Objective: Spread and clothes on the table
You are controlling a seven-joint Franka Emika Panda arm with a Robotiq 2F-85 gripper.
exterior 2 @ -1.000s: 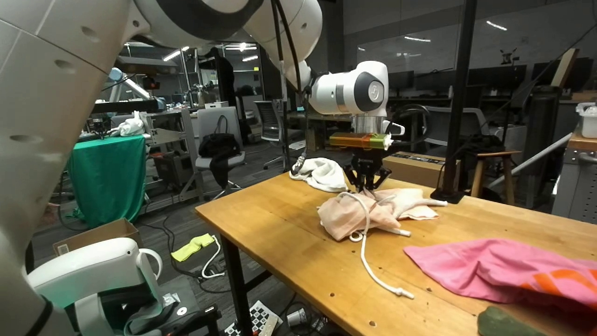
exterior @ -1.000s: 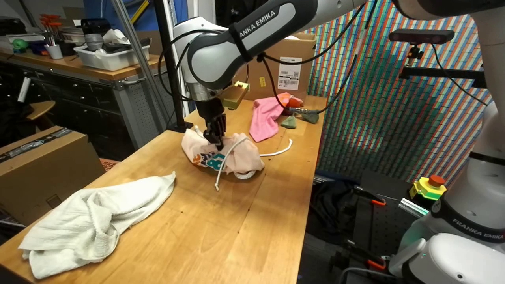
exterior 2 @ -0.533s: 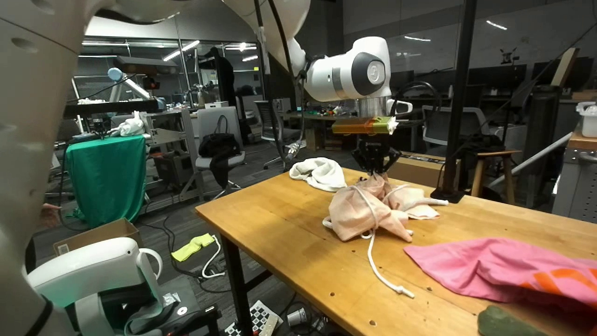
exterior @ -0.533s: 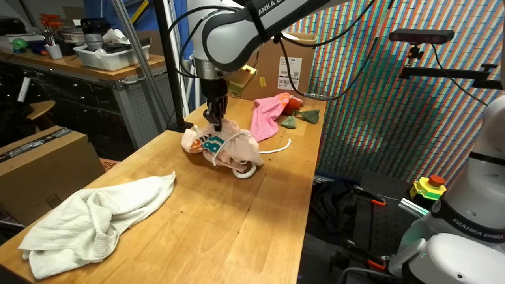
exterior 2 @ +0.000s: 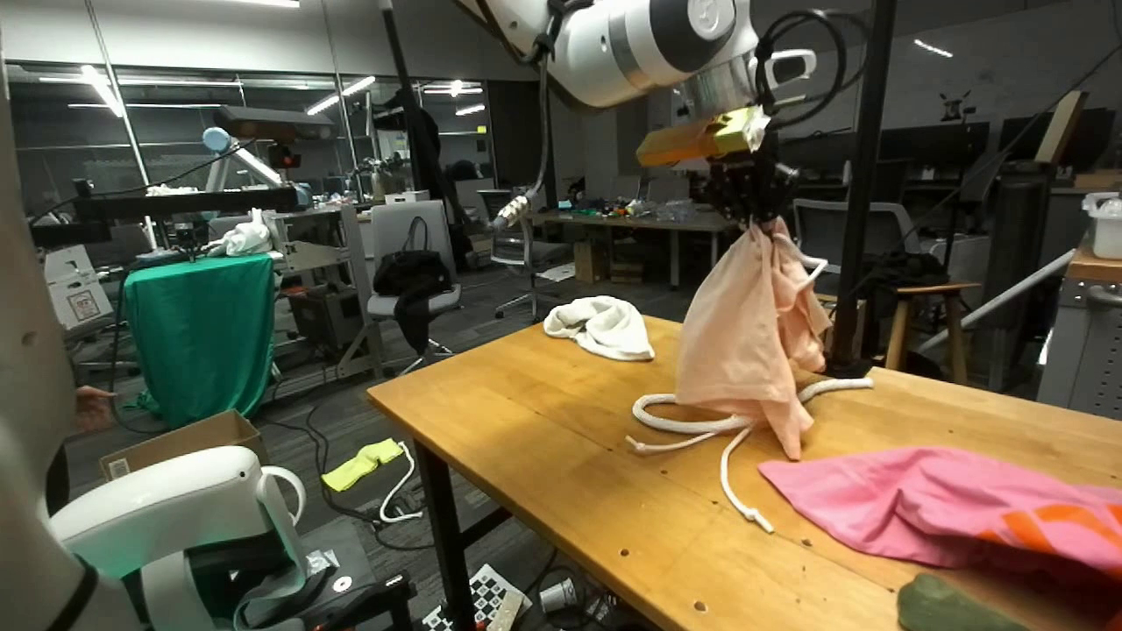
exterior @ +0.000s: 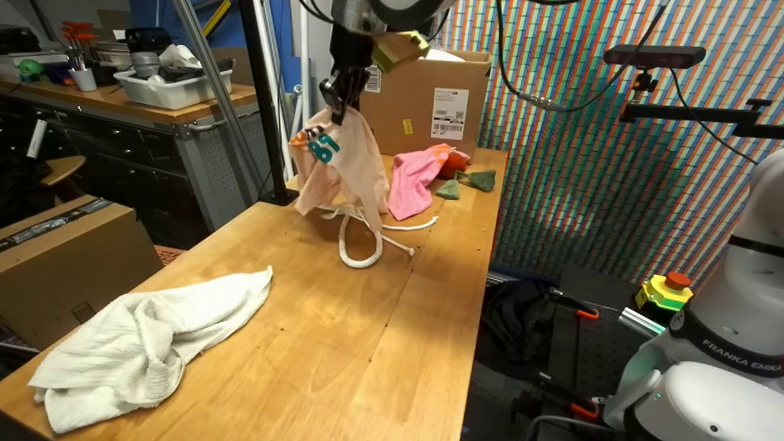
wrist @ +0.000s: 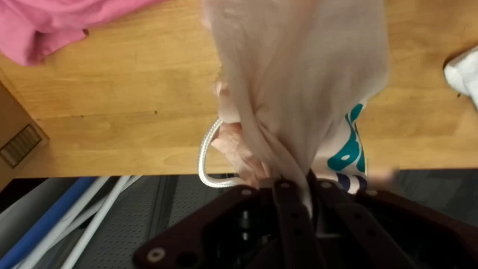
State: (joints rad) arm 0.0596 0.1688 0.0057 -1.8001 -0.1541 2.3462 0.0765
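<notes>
White tub [exterior: 184,97] holds jumbled items [exterior: 179,74]; gripper [exterior: 340,115] clutches peach garment [exterior: 346,160]

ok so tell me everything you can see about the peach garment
The peach garment looks like thin, soft, creased fabric, with a teal, orange and dark print on one side. The pincer, shut on its gathered upper end, holds it hanging in loose folds over the table, not spread out. White cords come out from under its lower edge onto the table. Whether its lowest tip touches the table too, I cannot tell.
</notes>
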